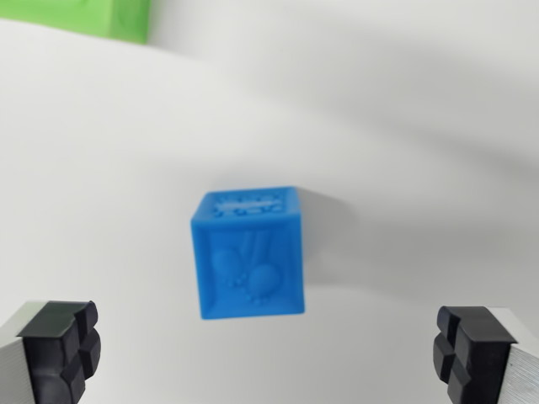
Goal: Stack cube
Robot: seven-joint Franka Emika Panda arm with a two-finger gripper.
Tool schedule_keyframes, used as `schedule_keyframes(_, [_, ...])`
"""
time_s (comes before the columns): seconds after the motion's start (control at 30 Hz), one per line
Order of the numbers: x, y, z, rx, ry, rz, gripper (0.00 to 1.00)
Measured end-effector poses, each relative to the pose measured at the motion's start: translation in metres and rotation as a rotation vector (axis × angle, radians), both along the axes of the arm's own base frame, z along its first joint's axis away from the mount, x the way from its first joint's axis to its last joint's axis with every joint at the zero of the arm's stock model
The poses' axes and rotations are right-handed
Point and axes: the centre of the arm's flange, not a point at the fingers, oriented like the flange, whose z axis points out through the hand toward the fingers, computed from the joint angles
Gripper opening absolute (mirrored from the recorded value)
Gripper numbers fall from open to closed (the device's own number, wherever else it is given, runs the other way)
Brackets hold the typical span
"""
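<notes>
Your gripper [269,353] spread wide, blue cube [250,255] beyond its fingers, bare white table [101,168] around, green object [118,17] far left.

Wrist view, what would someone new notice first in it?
The blue cube stands out first, sitting alone mid-frame on the white surface, with a raised pattern on its near face. Next, the end effector with its black pads wide apart in the bottom corners. A green object peeks in at the top left.
</notes>
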Motion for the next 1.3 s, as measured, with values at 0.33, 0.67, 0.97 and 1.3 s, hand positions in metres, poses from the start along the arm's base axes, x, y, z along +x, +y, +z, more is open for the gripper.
schedule_keyframes(0.33, [-0.026,0.000,-0.030,0.000,0.001,0.053,1.00])
schedule_keyframes(0.67, [-0.027,-0.001,-0.075,0.000,0.008,0.054,1.00])
schedule_keyframes(0.97, [-0.027,-0.001,-0.107,0.000,0.006,0.055,1.00])
schedule_keyframes(1.3, [-0.027,-0.001,-0.128,0.000,0.005,0.054,1.00])
